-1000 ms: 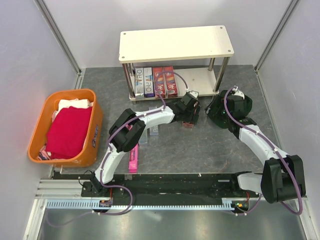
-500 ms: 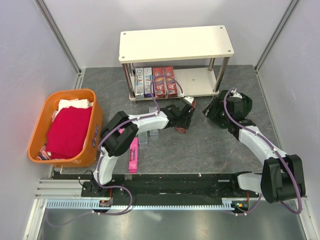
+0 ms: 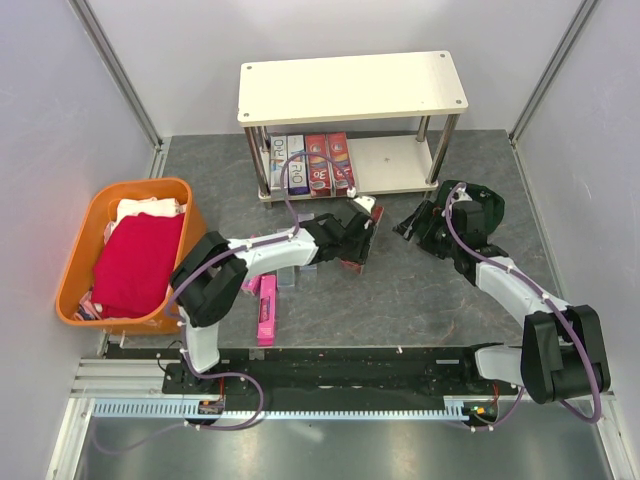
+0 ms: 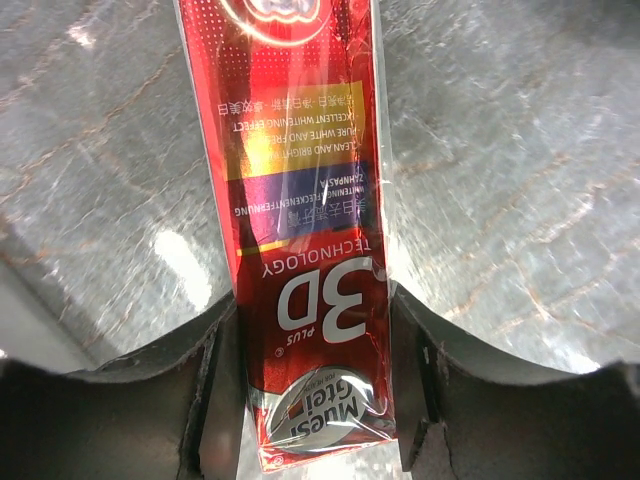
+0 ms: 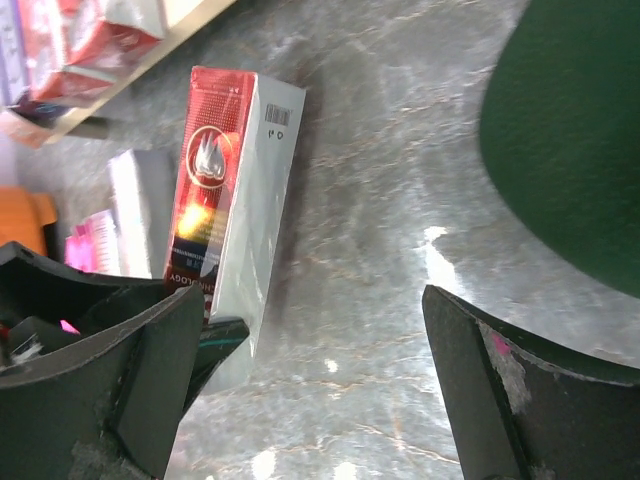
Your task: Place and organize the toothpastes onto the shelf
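**A:** Left hand [image 4: 310, 400] is clenching the red box [image 4: 300, 200] near one end, a finger on each long edge. The right hand [image 3: 412, 222] is hanging released nearby.

**B:** Where is the box?

**A:** It's held low over the worktop [image 3: 420, 290], just before the shelf [image 3: 400, 165].

**B:** Which way is it pointing?

**A:** Its long axis is running flat, with the free end reaching away from the hand, roughly shelfward. I'm thinking it needs lifting level, then turning to match the row [image 3: 310, 165] and sliding in beside it without nudging anything.
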`<state>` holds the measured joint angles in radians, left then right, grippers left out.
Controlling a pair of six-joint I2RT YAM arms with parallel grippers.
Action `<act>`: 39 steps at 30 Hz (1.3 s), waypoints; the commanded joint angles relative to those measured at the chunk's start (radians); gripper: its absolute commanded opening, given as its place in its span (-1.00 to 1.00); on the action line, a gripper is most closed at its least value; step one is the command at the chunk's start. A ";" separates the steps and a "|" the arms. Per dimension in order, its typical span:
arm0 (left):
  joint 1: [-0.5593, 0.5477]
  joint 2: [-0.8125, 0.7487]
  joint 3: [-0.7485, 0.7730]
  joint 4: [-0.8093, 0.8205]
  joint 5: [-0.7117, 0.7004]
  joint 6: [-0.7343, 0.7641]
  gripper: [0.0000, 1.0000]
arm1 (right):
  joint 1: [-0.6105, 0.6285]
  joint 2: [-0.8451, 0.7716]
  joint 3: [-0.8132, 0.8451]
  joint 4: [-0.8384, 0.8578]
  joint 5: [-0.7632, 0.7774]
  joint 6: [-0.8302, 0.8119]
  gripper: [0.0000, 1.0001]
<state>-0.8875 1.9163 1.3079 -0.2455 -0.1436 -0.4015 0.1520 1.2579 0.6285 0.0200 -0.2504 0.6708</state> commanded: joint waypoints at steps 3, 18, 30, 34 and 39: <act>0.007 -0.158 -0.050 0.083 0.007 -0.030 -0.06 | -0.002 -0.017 -0.016 0.089 -0.096 0.041 0.96; 0.033 -0.296 -0.122 0.157 0.050 -0.039 -0.08 | 0.029 0.041 -0.107 0.415 -0.317 0.286 0.96; 0.033 -0.336 -0.130 0.169 0.090 -0.039 -0.08 | 0.121 0.213 -0.059 0.707 -0.329 0.450 0.89; 0.033 -0.342 -0.136 0.172 0.099 -0.039 -0.07 | 0.123 0.241 -0.036 0.732 -0.323 0.464 0.70; 0.033 -0.347 -0.147 0.183 0.108 -0.031 -0.06 | 0.124 0.285 -0.024 0.807 -0.335 0.503 0.16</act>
<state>-0.8570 1.6257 1.1675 -0.1509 -0.0483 -0.4210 0.2729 1.5150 0.5617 0.7055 -0.5701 1.1336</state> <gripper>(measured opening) 0.564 0.658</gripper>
